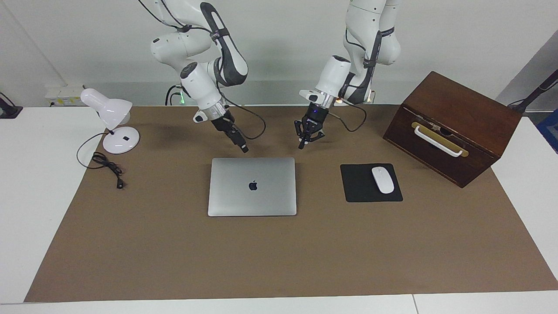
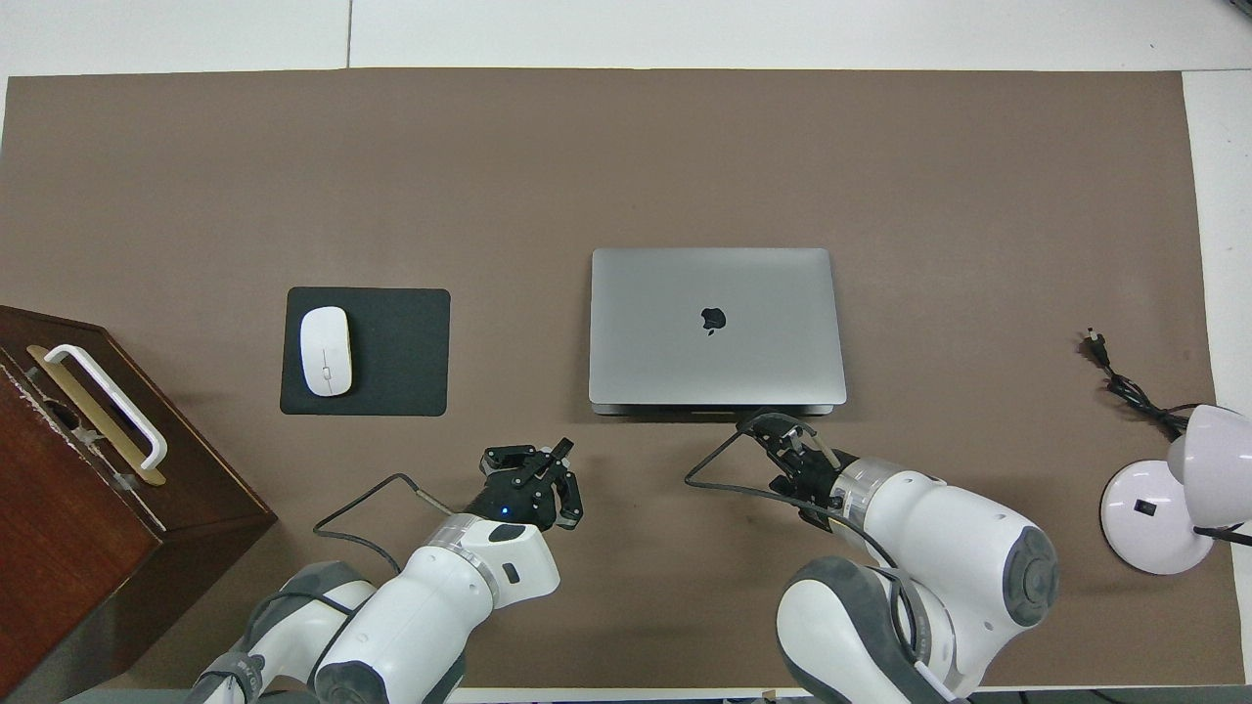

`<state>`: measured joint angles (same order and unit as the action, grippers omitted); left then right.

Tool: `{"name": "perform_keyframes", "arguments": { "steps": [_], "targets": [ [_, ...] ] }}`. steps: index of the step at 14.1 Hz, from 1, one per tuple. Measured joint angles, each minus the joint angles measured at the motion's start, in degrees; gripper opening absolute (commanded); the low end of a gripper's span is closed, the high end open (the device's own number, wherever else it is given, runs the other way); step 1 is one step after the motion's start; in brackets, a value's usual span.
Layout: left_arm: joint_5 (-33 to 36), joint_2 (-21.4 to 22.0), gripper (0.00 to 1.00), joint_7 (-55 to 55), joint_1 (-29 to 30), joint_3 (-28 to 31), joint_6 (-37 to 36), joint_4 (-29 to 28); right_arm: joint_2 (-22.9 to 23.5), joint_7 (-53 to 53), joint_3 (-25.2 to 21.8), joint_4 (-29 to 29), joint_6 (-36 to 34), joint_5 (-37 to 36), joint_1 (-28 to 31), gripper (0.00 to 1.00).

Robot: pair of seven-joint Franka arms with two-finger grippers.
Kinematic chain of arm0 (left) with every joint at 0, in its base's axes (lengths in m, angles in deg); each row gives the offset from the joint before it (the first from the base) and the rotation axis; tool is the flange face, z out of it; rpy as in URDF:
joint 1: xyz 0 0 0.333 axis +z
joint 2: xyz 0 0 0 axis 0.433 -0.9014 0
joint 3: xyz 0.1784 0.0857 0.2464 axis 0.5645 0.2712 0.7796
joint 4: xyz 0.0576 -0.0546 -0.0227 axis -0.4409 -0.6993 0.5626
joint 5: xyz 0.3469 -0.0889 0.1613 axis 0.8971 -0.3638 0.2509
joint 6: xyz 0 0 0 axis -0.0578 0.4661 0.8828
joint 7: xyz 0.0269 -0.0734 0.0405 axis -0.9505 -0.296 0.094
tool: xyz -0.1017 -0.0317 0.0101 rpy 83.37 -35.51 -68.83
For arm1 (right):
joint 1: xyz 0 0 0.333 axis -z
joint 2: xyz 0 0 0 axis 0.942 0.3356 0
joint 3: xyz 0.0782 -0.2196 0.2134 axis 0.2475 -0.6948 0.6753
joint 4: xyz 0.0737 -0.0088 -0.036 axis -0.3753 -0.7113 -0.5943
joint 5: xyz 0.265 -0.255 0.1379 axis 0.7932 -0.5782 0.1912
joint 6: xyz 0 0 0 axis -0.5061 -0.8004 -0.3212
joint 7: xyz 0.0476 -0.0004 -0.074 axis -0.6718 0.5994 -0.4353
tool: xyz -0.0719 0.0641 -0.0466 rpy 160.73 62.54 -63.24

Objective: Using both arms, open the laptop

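Laptop shut flat, frame centre on brown bench. Right claw hangs over the mat just above the laptop's top edge in the facing view; fingers look spread, holding nothing. Left claw hovers upper centre, fingers together, empty. Mouse on black pad mid-right.

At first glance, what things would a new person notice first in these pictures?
The closed silver laptop lies flat in the middle of the brown mat, its dark logo up. Both grippers hang over the mat at the laptop's robot-side edge: the right gripper close above that edge, the left gripper shut, toward the mouse pad. A dark wooden box with a white handle stands at the left arm's end.
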<state>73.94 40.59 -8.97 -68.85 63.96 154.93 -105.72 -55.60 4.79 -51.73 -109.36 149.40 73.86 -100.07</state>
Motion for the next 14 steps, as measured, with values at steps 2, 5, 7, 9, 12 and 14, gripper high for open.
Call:
{"name": "perform_keyframes", "arguments": {
  "steps": [2,5,7,9,12,14],
  "targets": [
    [0.0,-0.92,0.0,-0.16,0.0,0.0,0.0,0.9,0.31,-0.03,0.0,0.62,0.33,0.0,0.0,1.0],
    [0.0,-3.49,0.0,-0.44,-0.01,0.0,0.12,2.97,1.28,-0.16,0.0,1.79,0.38,0.0,-0.09,1.0],
    [0.0,-5.43,0.0,-0.64,-0.05,-0.01,0.19,4.83,1.77,-0.22,0.0,2.06,1.28,0.0,-0.32,1.0],
    [0.0,-7.43,0.0,-0.89,-0.07,-0.02,0.26,6.9,2.0,-0.23,0.01,2.09,1.8,0.0,-0.64,1.0],
    [0.0,-9.24,0.0,-1.04,-0.09,-0.03,0.42,8.64,2.02,-0.24,0.01,2.16,1.86,0.0,-0.75,1.0],
    [0.0,-10.2,0.0,-1.06,-0.09,-0.03,0.46,9.43,2.02,-0.25,0.01,2.21,1.88,0.0,-0.75,1.0]
  ]
}}
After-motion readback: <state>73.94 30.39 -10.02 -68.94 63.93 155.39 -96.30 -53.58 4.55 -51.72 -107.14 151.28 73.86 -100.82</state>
